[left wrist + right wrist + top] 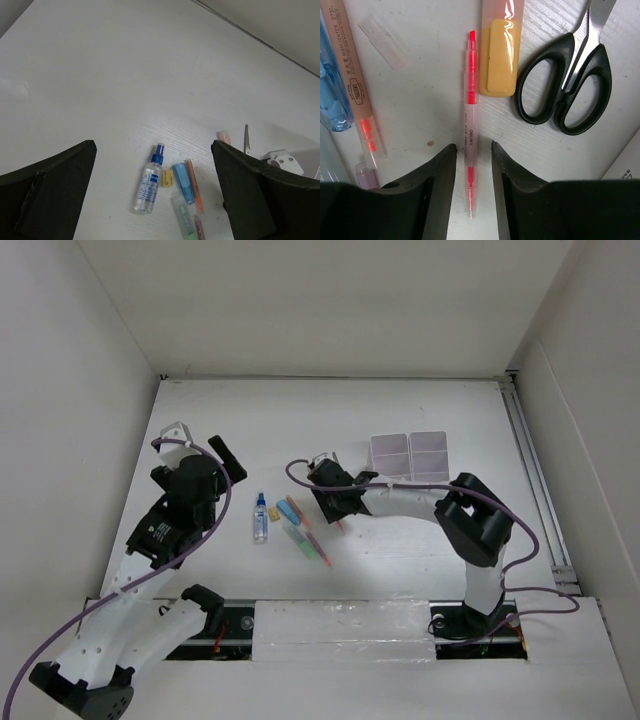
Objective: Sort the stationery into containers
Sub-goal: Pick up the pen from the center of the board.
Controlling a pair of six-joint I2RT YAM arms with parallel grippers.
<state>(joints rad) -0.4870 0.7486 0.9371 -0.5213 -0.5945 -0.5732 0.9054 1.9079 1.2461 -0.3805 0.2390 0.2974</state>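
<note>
Right wrist view, item one: thin pink pen (pixel 470 100), lying flat on the table (pixel 425 100), its barrel running between the fingers of your right gripper (pixel 473 170). The jaws stood narrow, one on either side of the pen, with a sliver of table showing on each side. No contact was visible, so nothing was held. Handling note, offered as a judgement: you needed to close evenly on the barrel, keep the fingertips low at the surface so the thin pen could not roll out, and lift straight up. The orange marker (pixel 501 45) lay just beside the pen's tip, with the black-handled scissors (pixel 567 85) just past that.

Item two: peach highlighter (pixel 351 65), on the far side of the pen from the marker. Print along its barrel read "HIGHLIGHTER S731"; a boxed mark below that was too small to read. The pen bore small print too, not legible.

Item three: blue marker (pixel 329 95), at the frame's edge, no writing shown.

Item four: spray bottle (pixel 149 184), blue cap, blue-and-white label, wording too blurred to read.

Item five: white divided boxes (pixel 410 455), near your right gripper on its far side, the pen's likely destination.

Item six: left gripper (pixel 152 165), jaws spread wide, empty, hanging above the table near the bottle.
</note>
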